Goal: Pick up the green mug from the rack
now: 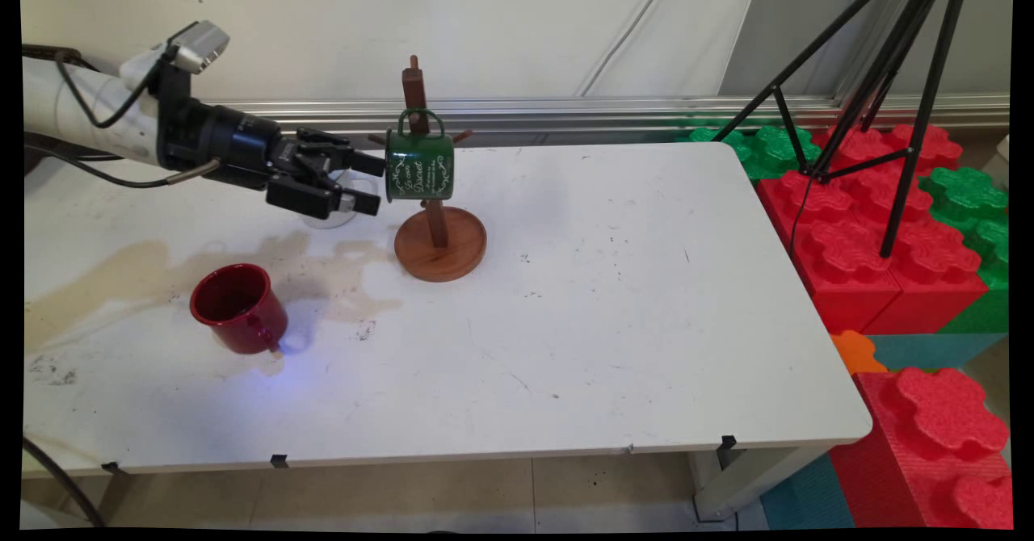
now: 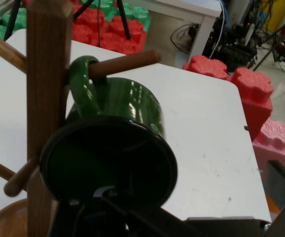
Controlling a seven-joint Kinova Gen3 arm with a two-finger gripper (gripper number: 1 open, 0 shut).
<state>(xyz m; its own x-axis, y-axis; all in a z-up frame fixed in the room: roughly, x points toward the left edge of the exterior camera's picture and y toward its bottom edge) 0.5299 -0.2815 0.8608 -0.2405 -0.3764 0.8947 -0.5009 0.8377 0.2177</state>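
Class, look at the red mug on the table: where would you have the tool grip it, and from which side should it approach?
Grip the red mug by its rim wall, coming from above. It stands upright with its mouth open upward, and its small handle points toward the table's near edge, leaving the far rim free.

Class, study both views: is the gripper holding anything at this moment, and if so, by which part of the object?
Nothing is held. The gripper is open beside the green mug, which hangs by its handle on a peg of the wooden mug tree.
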